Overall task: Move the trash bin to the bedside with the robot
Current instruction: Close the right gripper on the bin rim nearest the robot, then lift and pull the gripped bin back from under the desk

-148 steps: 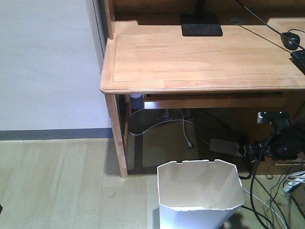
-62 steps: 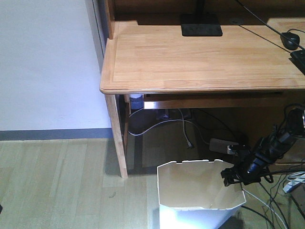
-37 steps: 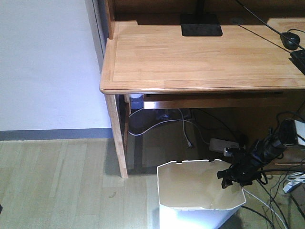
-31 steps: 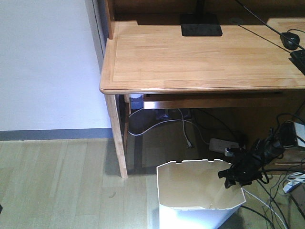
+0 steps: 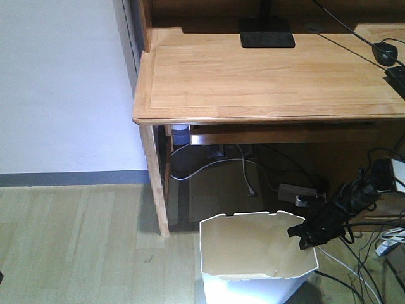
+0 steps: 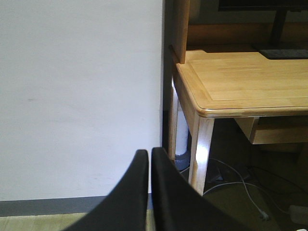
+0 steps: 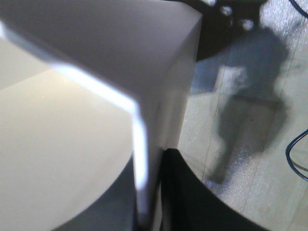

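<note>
The white trash bin (image 5: 253, 256) stands on the wooden floor in front of the desk, at the bottom of the front view. My right gripper (image 5: 308, 235) is shut on the bin's right rim; in the right wrist view (image 7: 147, 192) one finger is inside the wall and one outside, with the thin white wall (image 7: 139, 125) between them. My left gripper (image 6: 150, 159) is shut and empty, pointing at the white wall beside the desk leg. The bedside is out of view.
A light wooden desk (image 5: 272, 76) stands just behind the bin, its left leg (image 5: 155, 180) close by. Cables and a power strip (image 5: 297, 190) lie under it. More cables (image 5: 367, 266) lie right of the bin. A white wall (image 5: 63, 82) is on the left.
My right arm came down from the right and closed on the bin's right rim. Since then the bin has shifted a little to the left.
</note>
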### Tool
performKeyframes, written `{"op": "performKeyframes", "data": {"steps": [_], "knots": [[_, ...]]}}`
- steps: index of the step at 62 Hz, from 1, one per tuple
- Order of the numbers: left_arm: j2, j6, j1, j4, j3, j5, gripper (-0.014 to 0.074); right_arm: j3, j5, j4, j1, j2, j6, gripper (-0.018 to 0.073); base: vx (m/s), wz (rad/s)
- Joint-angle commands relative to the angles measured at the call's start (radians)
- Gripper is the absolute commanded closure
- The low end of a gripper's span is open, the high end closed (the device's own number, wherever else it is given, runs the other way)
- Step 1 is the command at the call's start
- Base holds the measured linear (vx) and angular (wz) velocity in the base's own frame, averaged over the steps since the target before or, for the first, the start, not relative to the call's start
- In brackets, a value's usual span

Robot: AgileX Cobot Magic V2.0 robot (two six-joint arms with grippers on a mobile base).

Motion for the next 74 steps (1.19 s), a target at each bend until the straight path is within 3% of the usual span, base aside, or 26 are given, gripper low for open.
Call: {"op": "performKeyframes", "data": {"steps": [1, 19, 45, 52, 74], "knots": [[-0.014, -0.004, -0.006, -0.002, 0.019, -0.069, 0.0602, 0.046, 0.081, 0.152, -0.003, -0.143, -0.13, 0.0566, 0.0, 0.0], [-0.014, -0.004, -0.006, -0.002, 0.019, -0.069, 0.0602, 0.256, 0.117, 0.398, -0.023, -0.32, -0.421, 0.0566, 0.0, 0.0], [-0.014, -0.004, -0.006, -0.002, 0.019, -0.069, 0.0602, 0.575, 0.243, 0.67, -0.11, -0.592, -0.795, 0.0566, 0.0, 0.0], [-0.014, -0.004, -0.006, -0.002, 0.019, -0.069, 0.0602, 0.622, 0.256, 0.722, -0.125, -0.642, -0.817, 0.0566, 0.0, 0.0], [-0.014, -0.004, -0.006, -0.002, 0.019, -0.069, 0.0602, 0.632, 0.363, 0.722, -0.127, -0.663, -0.816, 0.0566, 0.0, 0.0]]}}
